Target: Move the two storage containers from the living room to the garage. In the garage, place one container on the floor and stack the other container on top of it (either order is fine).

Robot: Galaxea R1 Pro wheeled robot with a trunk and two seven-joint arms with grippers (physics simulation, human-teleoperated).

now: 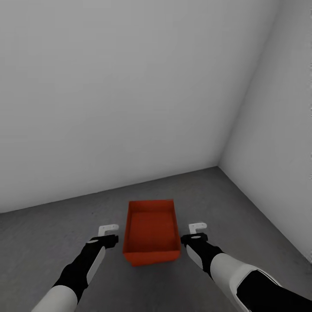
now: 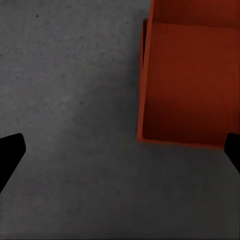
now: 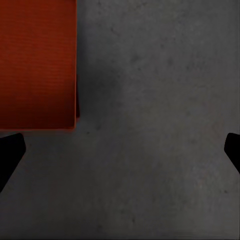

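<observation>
Sitting on the grey concrete floor [image 1: 52,234] near the wall corner — two stacked orange bins [image 1: 151,236], between left claw [image 1: 108,228] and right claw [image 1: 197,226]; both spread wide, empty.

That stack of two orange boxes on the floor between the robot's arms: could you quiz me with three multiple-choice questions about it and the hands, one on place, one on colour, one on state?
1. Where is the stack of storage containers?
A. On a table
B. On the grey floor, between the two arms
C. Held up by one gripper

2. What colour is it?
A. Blue
B. Green
C. Orange-red

3. How are the left gripper and right gripper?
A. Both open, holding nothing
B. Both shut on the boxes
C. One holds a cup

Answers: 1 B, the stack rests on the concrete near the wall corner. 2 C, its walls and inside are orange-red. 3 A, both wrist views show fingertips spread wide over bare floor, beside the boxes.
</observation>
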